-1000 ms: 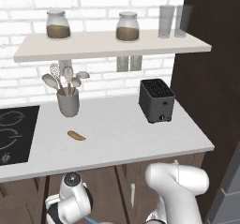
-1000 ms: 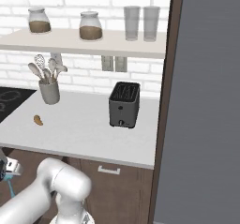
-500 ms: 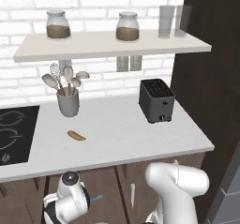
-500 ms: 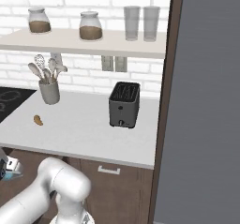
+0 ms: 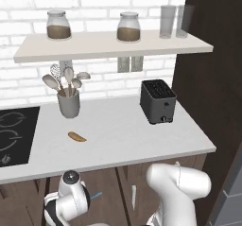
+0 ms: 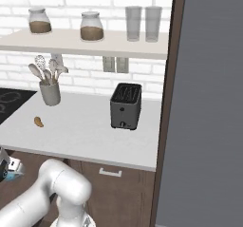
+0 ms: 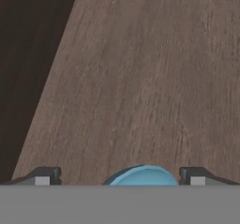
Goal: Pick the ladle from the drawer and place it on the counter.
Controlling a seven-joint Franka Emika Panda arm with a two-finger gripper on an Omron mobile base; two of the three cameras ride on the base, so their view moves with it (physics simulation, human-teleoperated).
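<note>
Wide jaws straddle ladle (image 7: 140, 175) bowl over drawer floor (image 7: 140, 78).

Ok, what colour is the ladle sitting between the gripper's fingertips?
Bright blue. The ladle shows best in the hand view, against the brown wood.

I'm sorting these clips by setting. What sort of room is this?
A home-style kitchen, rendered: a toaster and a crock of utensils stand on the counter, beside a black cooktop.
</note>
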